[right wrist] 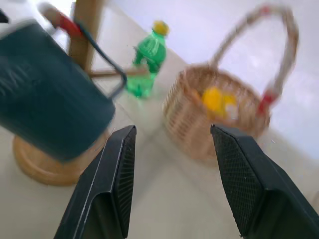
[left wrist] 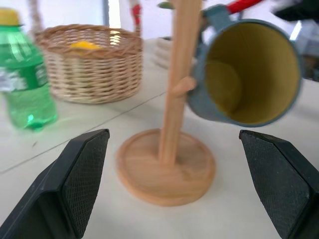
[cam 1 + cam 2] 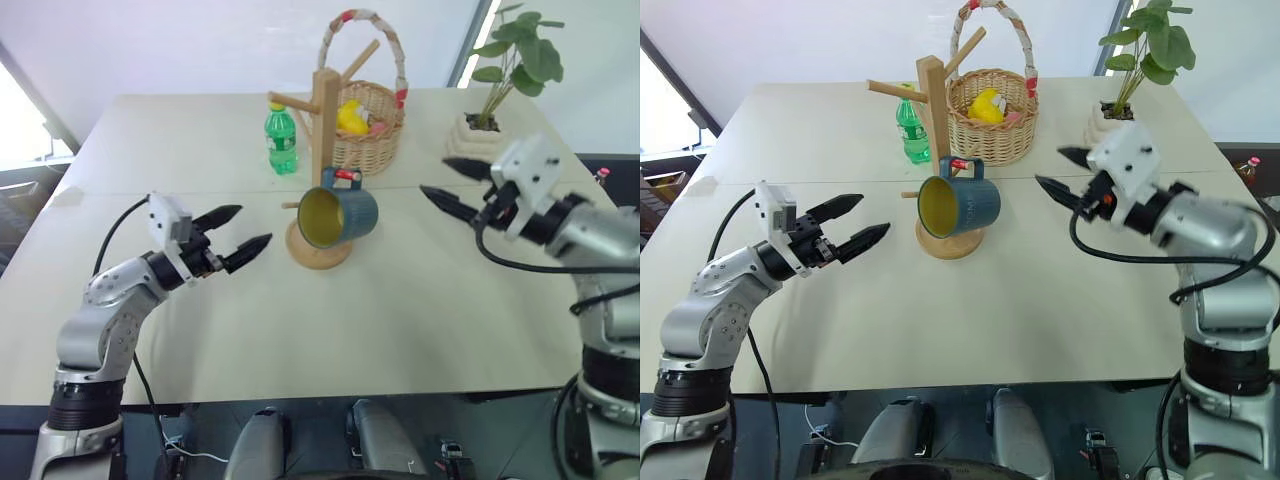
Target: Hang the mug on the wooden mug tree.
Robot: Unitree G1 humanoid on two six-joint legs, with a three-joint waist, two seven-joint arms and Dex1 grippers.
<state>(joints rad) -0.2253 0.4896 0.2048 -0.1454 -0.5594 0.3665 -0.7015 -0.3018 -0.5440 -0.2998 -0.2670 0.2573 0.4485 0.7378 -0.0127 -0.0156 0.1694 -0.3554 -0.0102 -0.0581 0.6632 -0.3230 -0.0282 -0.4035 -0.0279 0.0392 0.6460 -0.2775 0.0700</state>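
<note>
The dark teal mug [image 3: 340, 215] hangs by its loop handle from a low peg of the wooden mug tree [image 3: 325, 110], tilted, with its yellow-olive inside facing me. The tree's round base [image 3: 320, 252] rests mid-table. My left gripper [image 3: 255, 225] is open, a short way left of the base, pointing at it and holding nothing. In the left wrist view its fingers [image 2: 82, 174] frame the post and the mug [image 2: 249, 74]. My right gripper [image 3: 435, 176] is open and empty, off to the right of the mug and clear of it; the right wrist view has the mug [image 1: 45, 94] ahead.
A green plastic bottle [image 3: 282, 140] stands just behind and left of the tree. A woven wicker basket [image 3: 365, 135] with yellow items sits behind it. A potted plant [image 3: 510, 70] is at the far right corner. The table [image 3: 400, 320] has bare room in front.
</note>
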